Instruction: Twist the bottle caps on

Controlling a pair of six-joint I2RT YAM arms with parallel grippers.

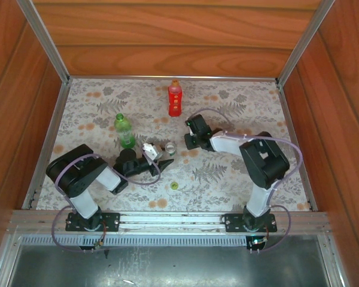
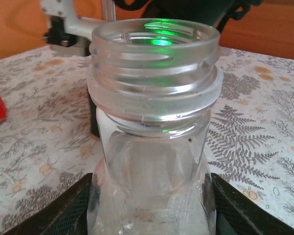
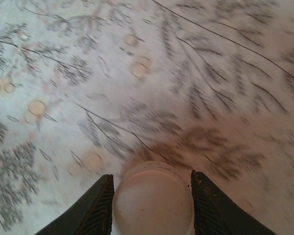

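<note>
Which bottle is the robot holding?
The short clear bottle, clamped in the left gripper with its top open. The green bottle and the red bottle stand free.

Bottom edges crop the clear bottle (image 2: 154, 166) and white cap (image 3: 153, 205).

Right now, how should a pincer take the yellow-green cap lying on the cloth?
Probably straight down from above, closing across the round side wall of the yellow-green cap: it sits low and alone on the tablecloth, too squat for a side approach.
</note>
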